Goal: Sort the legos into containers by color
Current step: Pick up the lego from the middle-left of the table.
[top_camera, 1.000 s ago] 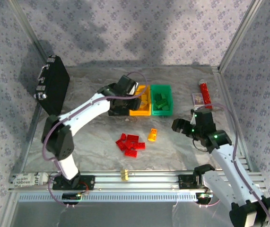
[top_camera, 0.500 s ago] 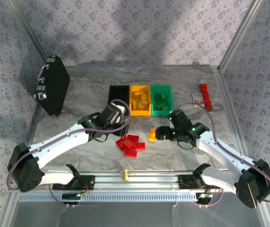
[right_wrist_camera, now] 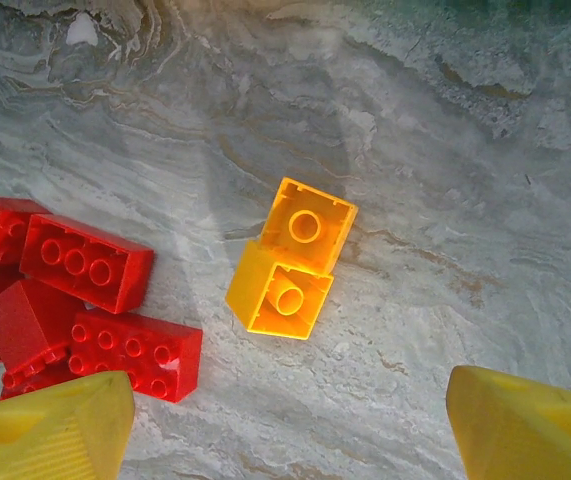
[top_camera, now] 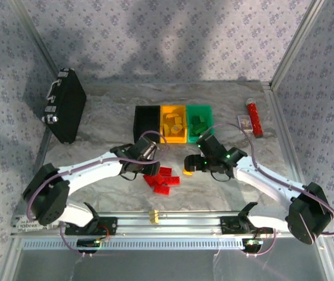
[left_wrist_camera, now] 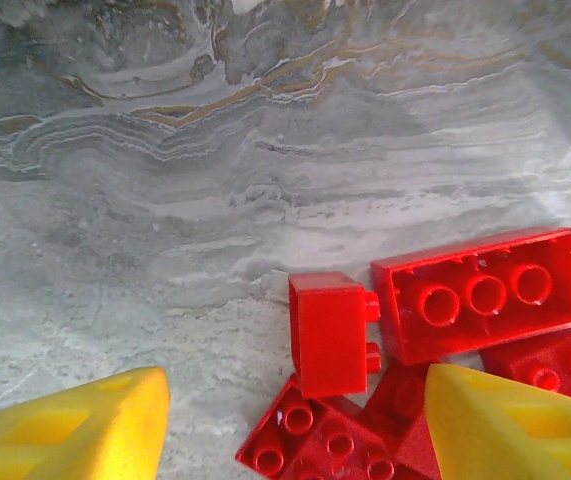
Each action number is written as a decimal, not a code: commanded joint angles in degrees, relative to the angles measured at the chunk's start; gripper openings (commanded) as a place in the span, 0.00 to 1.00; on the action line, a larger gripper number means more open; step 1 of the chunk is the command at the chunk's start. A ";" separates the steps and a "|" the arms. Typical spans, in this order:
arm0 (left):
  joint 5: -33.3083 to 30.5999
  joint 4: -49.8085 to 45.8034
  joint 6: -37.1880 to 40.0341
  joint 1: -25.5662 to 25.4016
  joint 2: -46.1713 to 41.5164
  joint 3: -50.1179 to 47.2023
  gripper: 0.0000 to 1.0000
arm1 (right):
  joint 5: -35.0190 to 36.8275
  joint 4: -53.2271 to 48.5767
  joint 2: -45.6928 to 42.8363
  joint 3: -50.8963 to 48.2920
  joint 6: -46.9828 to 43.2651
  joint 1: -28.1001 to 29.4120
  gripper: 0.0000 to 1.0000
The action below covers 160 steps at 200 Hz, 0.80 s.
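Both left pincer [left_wrist_camera: 295,405], above red legos [left_wrist_camera: 475,290], and right pincer [right_wrist_camera: 285,400], above orange lego [right_wrist_camera: 290,260], were held apart, empty. Crowded reds could be pinched together, then dropped.

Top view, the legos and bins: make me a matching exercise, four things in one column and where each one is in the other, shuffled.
Things:
1. red legos
2. loose orange lego
3. green legos
4. black bin

Places:
A. inside the green bin
B. left end of the bin row
C. piled on the table
D. alone, right of the red pile

Pairs: 1-C, 2-D, 3-A, 4-B
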 commanded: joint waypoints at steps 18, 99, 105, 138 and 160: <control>-0.06 -0.28 -0.99 0.10 4.28 3.59 0.65 | 2.18 -1.16 -3.94 -1.60 1.25 -0.63 0.84; 0.77 1.16 -2.16 0.19 6.14 2.89 0.52 | 1.48 -0.65 -7.09 -4.12 1.45 -2.67 0.83; 0.95 1.20 -2.25 0.17 6.36 2.87 0.52 | 1.50 -0.64 -7.23 -4.20 1.59 -2.75 0.83; 1.46 1.51 -2.34 0.17 7.36 2.89 0.50 | 1.51 -0.66 -8.17 -4.84 1.71 -3.11 0.83; 1.47 1.93 -2.27 0.20 8.19 3.04 0.46 | 1.50 -0.72 -8.75 -5.18 1.80 -3.36 0.83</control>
